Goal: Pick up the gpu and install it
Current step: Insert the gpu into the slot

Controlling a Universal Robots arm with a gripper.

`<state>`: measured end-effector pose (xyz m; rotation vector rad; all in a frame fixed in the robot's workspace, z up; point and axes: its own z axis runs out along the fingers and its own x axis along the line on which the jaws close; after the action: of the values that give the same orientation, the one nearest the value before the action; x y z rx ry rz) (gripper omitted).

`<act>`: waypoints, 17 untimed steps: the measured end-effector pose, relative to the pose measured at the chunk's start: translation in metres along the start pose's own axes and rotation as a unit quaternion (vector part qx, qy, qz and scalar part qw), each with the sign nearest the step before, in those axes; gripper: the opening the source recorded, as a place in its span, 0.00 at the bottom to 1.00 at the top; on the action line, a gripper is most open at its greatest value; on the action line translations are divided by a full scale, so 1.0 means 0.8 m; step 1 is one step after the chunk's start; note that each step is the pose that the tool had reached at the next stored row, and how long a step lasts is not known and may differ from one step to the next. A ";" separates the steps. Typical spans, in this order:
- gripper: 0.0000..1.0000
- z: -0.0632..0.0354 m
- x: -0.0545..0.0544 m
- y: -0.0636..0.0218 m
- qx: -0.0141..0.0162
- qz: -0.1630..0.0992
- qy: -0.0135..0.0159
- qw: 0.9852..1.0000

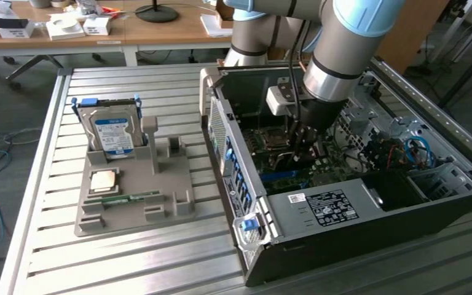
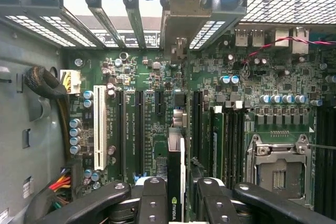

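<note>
Fingers [image 2: 152,203], two of them, on your end effector [image 2: 176,195] are closed partway and pinch one gpu [image 2: 176,163], held edge-on inside the one computer case [image 1: 343,209]. You see the card over the motherboard [image 2: 147,145], between one white slot [image 2: 98,127] and one processor socket [image 2: 278,169], its silver bracket end toward the case's rear wall. You cannot tell whether it touches a slot. Farther off on the counter [image 1: 137,264], one grey holder [image 1: 166,212] carries one hard drive [image 1: 113,132], one processor chip [image 1: 105,181] and one memory strip [image 1: 123,198].
</note>
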<state>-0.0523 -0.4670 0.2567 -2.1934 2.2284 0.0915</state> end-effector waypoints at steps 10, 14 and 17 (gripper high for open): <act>0.27 0.003 -0.002 0.008 0.000 0.000 0.000 1.000; 0.27 0.003 -0.003 0.008 0.000 0.000 0.000 1.000; 0.27 0.003 -0.003 0.009 0.000 0.000 0.000 1.000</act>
<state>-0.0593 -0.4647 0.2546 -2.1936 2.2280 0.0917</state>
